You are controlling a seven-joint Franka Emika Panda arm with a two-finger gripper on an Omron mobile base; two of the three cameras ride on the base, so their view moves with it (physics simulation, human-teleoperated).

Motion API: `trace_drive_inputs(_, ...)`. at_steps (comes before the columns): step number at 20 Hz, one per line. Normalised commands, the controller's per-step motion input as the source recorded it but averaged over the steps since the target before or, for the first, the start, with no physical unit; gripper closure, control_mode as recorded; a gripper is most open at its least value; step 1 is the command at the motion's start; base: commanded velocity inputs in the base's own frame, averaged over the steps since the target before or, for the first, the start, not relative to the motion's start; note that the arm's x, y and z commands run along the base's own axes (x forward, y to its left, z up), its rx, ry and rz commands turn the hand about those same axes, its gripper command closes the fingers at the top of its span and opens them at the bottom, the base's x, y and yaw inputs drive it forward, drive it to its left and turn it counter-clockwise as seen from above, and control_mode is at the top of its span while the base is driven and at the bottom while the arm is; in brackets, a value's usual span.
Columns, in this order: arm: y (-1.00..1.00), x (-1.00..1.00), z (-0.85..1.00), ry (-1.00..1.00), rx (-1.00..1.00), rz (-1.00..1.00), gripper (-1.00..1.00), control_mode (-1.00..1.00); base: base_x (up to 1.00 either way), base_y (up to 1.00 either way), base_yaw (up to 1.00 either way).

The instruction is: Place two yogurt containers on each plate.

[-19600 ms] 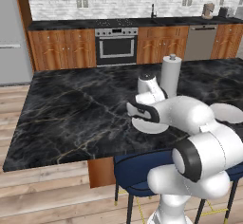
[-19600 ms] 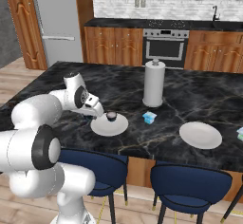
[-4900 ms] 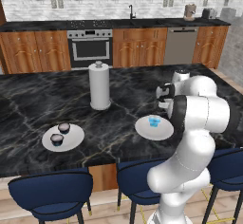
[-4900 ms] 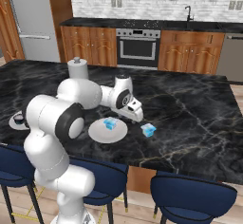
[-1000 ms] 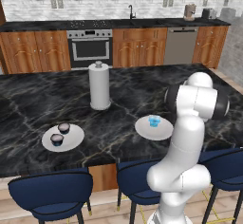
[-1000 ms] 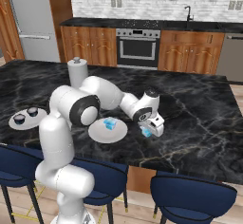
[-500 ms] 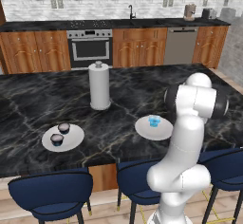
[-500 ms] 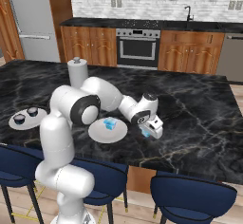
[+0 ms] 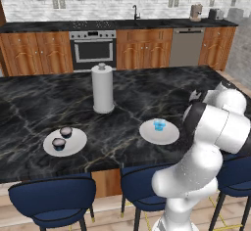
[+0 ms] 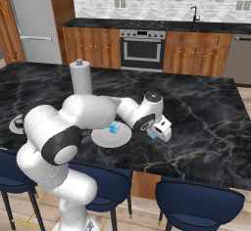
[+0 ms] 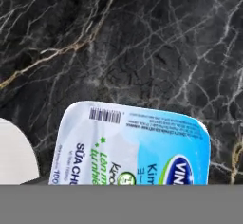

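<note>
A light blue and white yogurt container [image 11: 133,147] stands on the black marble counter just right of the near plate [image 10: 105,138]. My gripper [image 10: 157,133] is down over this container [image 10: 151,135] and shut on its sides; the fingertips are hidden. In the hand view its printed lid sits close at the bottom. A second light blue container [image 9: 159,125] sits on that plate [image 9: 169,136]. The other plate [image 9: 76,144], further left, carries two dark round containers [image 9: 65,131] [image 9: 59,143] with pale tops.
A tall white paper-towel roll [image 9: 103,88] stands upright behind the plates. Blue stools [image 9: 54,196] line the island's near edge. The plate's rim [image 11: 16,156] shows at the left of the hand view. Bare counter stretches to the right of the gripper.
The jaws have closed in on the light blue container beside the plate. The container has stayed in place on the counter.
</note>
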Motion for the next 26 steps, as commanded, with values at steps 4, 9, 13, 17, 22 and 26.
trace_drive_inputs(4, 0.77, -0.72, 0.71, 0.02, -0.1, 0.08, 1.0, -1.0, 0.0, 0.0, 0.0)
trace_drive_inputs(9, 0.96, -0.37, 0.38, 0.1, 0.0, 0.12, 1.0, -1.0, 0.0, 0.0, 0.0)
trace_drive_inputs(13, 0.72, -0.09, 0.21, 0.21, 0.02, 0.08, 1.0, -1.0, 0.0, 0.0, 0.0)
trace_drive_inputs(17, 0.95, 0.02, -0.02, 0.0, 0.0, 0.02, 1.0, -1.0, 0.0, 0.0, 0.0)
trace_drive_inputs(22, 0.69, 0.24, -0.03, 0.0, 0.0, 0.01, 1.0, -1.0, 0.0, 0.0, 0.0)
trace_drive_inputs(26, 0.51, 0.17, -0.18, 0.0, 0.0, 0.02, 1.0, -1.0, 0.0, 0.0, 0.0)
